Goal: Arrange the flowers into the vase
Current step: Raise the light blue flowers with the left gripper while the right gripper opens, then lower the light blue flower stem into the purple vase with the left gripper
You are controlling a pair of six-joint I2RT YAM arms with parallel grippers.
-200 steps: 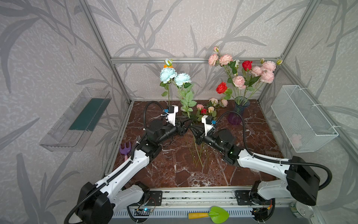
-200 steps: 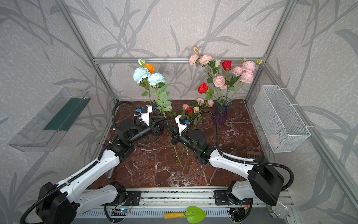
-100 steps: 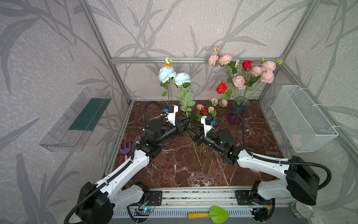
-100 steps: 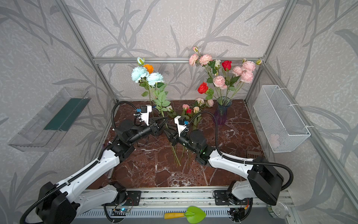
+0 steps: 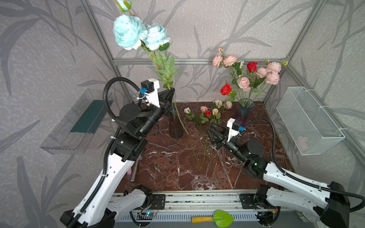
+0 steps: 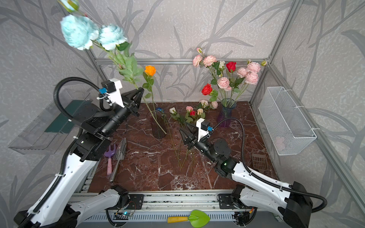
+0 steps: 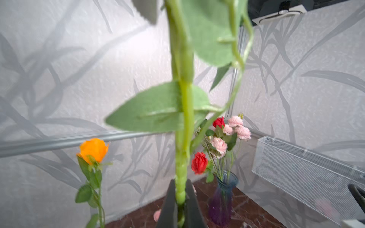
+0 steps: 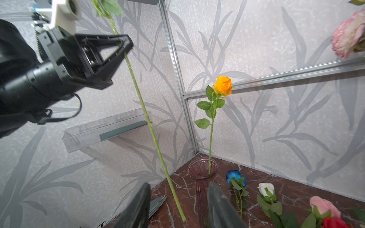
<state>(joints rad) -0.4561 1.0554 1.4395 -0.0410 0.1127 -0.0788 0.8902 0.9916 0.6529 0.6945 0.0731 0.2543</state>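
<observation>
My left gripper (image 5: 171,91) (image 6: 141,91) (image 7: 180,189) is shut on the thick green stem (image 7: 183,118) of the pale-blue flowers (image 5: 129,32) (image 6: 79,32), held high and tilted left. The stem's lower end (image 8: 182,218) hangs free beside the dark red vase (image 5: 175,129) (image 6: 158,126) (image 8: 202,167), which holds an orange rose (image 6: 150,70) (image 8: 223,85). My right gripper (image 5: 209,128) (image 6: 182,128) (image 8: 178,187) is open and holds nothing, low near that stem end. A blue-purple vase (image 5: 244,110) (image 6: 227,114) holds pink and red flowers. Several loose flowers (image 5: 203,116) (image 6: 189,114) lie on the floor.
A white wire basket (image 5: 310,120) hangs on the right wall and a clear shelf (image 5: 79,122) on the left wall. A metal trowel (image 6: 120,150) and a purple fork (image 6: 110,156) lie at the left of the floor. A green trowel (image 5: 221,218) rests on the front rail.
My left gripper shut on the pale-blue flowers' stem and lifted it up and to the left. My right gripper let go of that stem and opened.
</observation>
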